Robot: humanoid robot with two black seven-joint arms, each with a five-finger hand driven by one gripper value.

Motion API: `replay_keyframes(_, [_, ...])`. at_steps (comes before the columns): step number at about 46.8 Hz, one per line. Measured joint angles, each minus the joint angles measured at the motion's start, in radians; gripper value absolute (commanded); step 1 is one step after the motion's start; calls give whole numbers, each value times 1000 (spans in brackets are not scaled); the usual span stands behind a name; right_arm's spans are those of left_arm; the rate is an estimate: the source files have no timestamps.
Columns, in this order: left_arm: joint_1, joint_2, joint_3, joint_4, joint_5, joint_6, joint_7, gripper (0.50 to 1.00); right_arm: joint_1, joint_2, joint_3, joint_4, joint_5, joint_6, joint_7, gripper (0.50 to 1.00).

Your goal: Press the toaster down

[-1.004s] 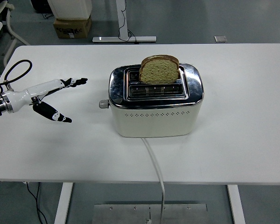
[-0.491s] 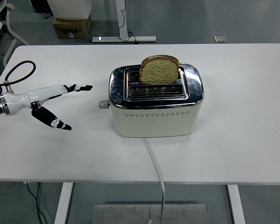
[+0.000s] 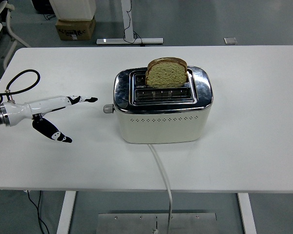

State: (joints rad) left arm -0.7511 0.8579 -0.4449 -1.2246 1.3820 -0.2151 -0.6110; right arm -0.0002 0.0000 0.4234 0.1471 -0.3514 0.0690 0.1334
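One left hand (image 3: 56, 114) was extended toward the lever (image 3: 107, 108), fingers spread and empty, aligned for pressing. Bread (image 3: 167, 73) stood raised in the toaster (image 3: 161, 122) because the lever was not yet depressed.

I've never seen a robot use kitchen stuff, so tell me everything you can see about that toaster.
The toaster is a boxy two-slot model with a cream body, a shiny chrome top and a row of small vent holes along its near side. It stands upright near the middle of the white table. A slice of bread sticks up from the far slot; the near slot looks empty. A small lever knob juts from its left end, and a white cord runs off the table's near edge. The left hand, fingers spread, is beside it, not touching.
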Motion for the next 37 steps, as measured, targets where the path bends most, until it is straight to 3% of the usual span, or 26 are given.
replay_keyframes(37, [22,-32,0,13,38,5,0,1000,0,0,0,0,0,0,0,1000])
